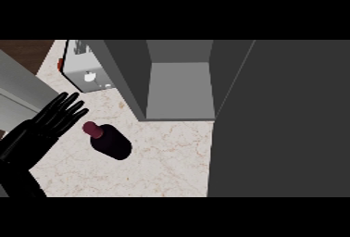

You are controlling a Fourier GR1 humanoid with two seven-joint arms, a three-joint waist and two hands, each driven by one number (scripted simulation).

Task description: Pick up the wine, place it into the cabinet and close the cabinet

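One dark wine bottle (109, 142) with maroon cap, standing on counter (164, 166), left hand (51, 118) fingers spread open beside it

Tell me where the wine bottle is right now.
In the head view the wine bottle stands on the counter at lower left, just right of the open left hand and in front of the open cabinet.

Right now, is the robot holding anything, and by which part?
Nothing is held. The left robot hand is open beside the wine bottle, which stands on the counter.
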